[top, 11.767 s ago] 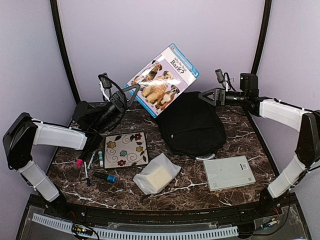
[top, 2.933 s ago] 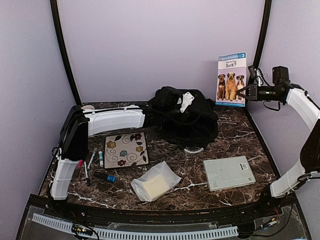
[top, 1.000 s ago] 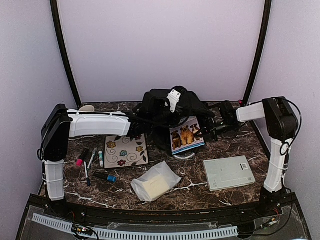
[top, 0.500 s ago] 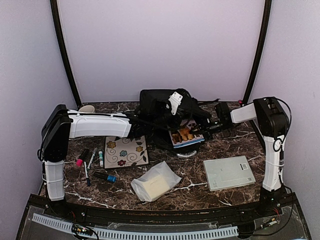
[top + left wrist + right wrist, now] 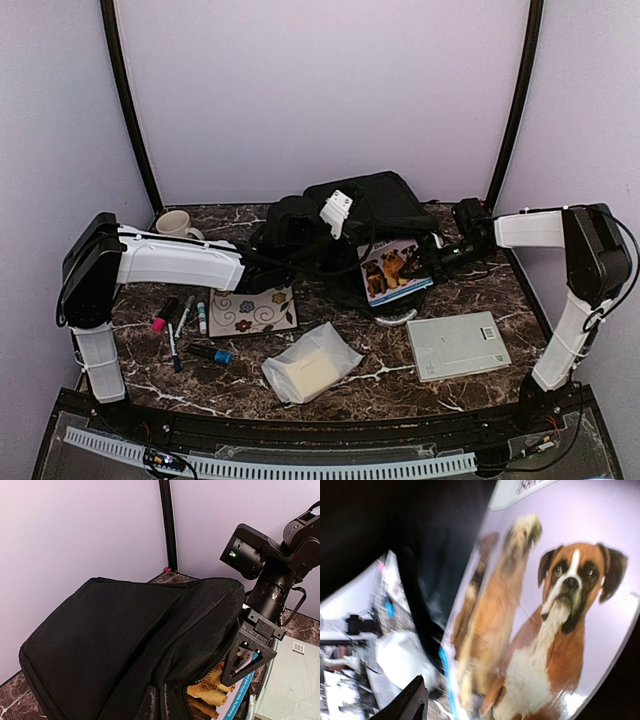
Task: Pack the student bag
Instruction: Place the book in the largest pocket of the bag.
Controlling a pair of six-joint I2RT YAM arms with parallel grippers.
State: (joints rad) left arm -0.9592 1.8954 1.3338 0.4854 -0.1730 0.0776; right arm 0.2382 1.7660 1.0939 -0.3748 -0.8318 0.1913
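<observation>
The student bag (image 5: 365,205) is a big black backpack at the back middle of the table, its flap raised. My left gripper (image 5: 345,240) is shut on the fabric at the zip opening; its fingers (image 5: 152,702) barely show against the black cloth (image 5: 115,630). A book with dogs on the cover (image 5: 395,270) sticks halfway out of the opening (image 5: 222,690). My right gripper (image 5: 447,252) is open just right of the book, one finger (image 5: 247,650) over the cover. The dog cover (image 5: 545,630) fills the right wrist view, with one dark finger (image 5: 412,700) at the lower left.
A flowered tile (image 5: 250,300), several markers (image 5: 180,320) and a blue-capped pen (image 5: 210,353) lie at the left. A mug (image 5: 178,222) stands at the back left. A clear pouch with a pale block (image 5: 312,360) lies in front, a grey flat box (image 5: 457,345) at the right.
My right gripper has lowered the book into the bag's opening and is opening. The left arm has come down to the bag, and less of the book shows.
</observation>
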